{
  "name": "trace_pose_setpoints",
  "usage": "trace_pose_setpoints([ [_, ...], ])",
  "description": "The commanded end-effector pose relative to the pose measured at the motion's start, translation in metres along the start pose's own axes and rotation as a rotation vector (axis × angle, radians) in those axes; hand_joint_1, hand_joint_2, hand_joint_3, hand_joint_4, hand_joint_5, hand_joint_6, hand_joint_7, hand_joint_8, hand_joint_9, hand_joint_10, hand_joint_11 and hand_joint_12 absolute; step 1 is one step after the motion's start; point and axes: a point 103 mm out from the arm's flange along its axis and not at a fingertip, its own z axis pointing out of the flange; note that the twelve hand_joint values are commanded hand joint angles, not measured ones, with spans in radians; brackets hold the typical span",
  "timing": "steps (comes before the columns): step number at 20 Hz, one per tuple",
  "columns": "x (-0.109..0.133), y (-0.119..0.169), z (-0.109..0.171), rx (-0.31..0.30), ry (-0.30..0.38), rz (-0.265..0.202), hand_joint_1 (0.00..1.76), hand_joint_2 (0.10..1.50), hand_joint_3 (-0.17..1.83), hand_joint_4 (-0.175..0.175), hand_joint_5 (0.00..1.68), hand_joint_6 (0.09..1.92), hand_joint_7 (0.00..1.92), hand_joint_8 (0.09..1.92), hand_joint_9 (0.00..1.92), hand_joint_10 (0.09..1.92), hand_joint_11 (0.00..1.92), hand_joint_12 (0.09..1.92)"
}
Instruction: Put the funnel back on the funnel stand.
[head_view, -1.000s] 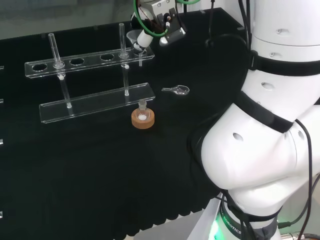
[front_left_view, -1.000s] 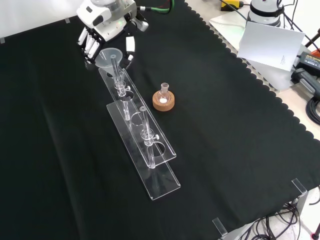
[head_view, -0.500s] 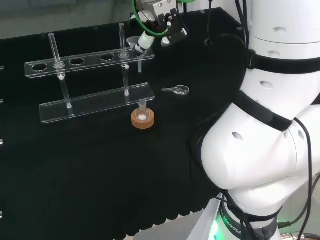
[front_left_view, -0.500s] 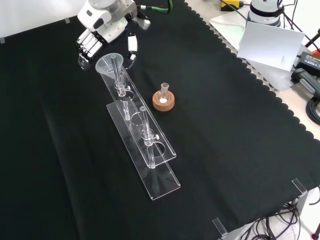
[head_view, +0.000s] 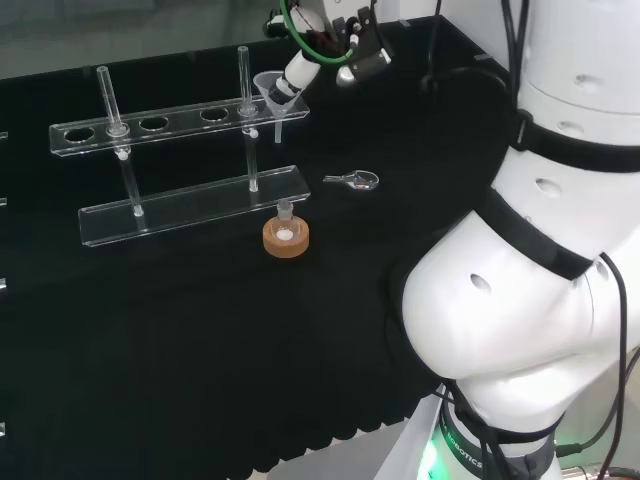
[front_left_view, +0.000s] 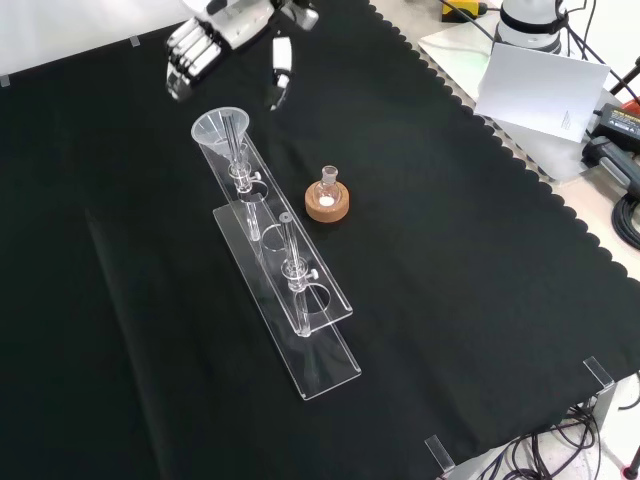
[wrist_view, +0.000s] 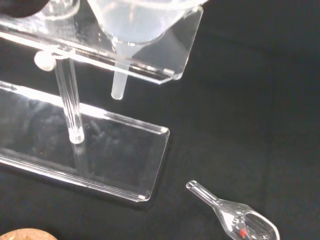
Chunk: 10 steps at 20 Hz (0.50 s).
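A translucent plastic funnel (head_view: 271, 90) sits upright in the end hole of the clear funnel stand (head_view: 150, 124), its stem hanging below the upper rail. In the front view the funnel (front_left_view: 221, 131) stands at the stand's (front_left_view: 300, 300) far end. The hand (front_left_view: 213, 38) hovers just beyond it with straight, spread fingers and holds nothing. From the head view the hand (head_view: 325, 30) is up and to the right of the funnel. The wrist view looks past the funnel's cone (wrist_view: 135, 20) and stem to the stand's base plate (wrist_view: 100, 145).
A small flask on a cork ring (head_view: 285, 237) stands in front of the stand; the front view puts that cork ring (front_left_view: 328, 204) to the stand's right. A small glass scoop (head_view: 354, 180) lies on the cloth nearby. Two upright glass rods rise from the stand.
The hand has let go of the funnel and lifted away from it, fingers straightening. The funnel stays seated in the stand's end hole.
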Motion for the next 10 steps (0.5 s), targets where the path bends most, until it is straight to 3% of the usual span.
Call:
trace_pose_setpoints([
  [1,-0.005,-0.057,-0.019,-0.077,0.008,0.053,0.58,0.69,0.32,-0.048,0.13,0.09,0.00,0.45,0.10,0.82,0.00,1.47],
  [10,-0.001,-0.117,-0.010,-0.081,0.016,0.128,0.60,0.71,0.31,-0.053,0.19,0.09,0.00,0.54,0.16,0.80,0.02,1.48],
])
